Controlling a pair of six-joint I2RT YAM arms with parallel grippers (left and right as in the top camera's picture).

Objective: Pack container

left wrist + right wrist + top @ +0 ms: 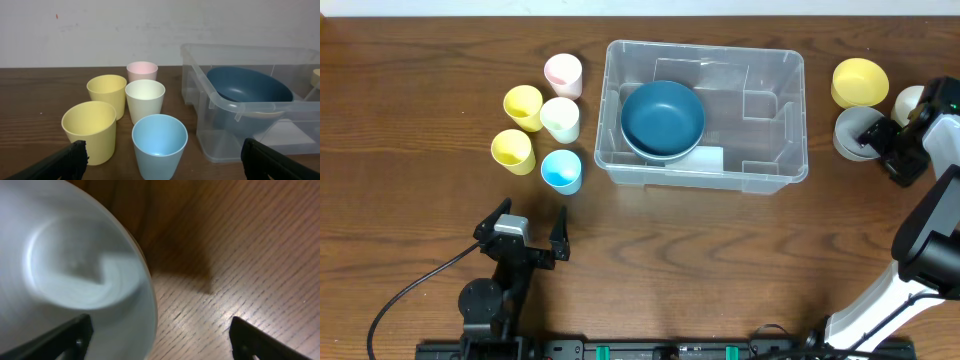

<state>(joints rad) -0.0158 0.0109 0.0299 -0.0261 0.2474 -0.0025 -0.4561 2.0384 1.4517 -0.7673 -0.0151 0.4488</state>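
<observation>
Soft, even light falls from overhead, with faint glare on the container (796, 110). The left wrist view is sharp. In the right wrist view, the grey bowl (70, 270) blurs close up, shadowing the bench (260, 255) darkly.

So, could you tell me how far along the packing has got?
Done: the blue bowl sits inside the container. In hand: the right gripper hangs open by the grey bowl, gripping nothing yet. Still to go: the five cups beside the container, the yellow bowl and that grey bowl are outside; the left gripper is open and empty.
</observation>
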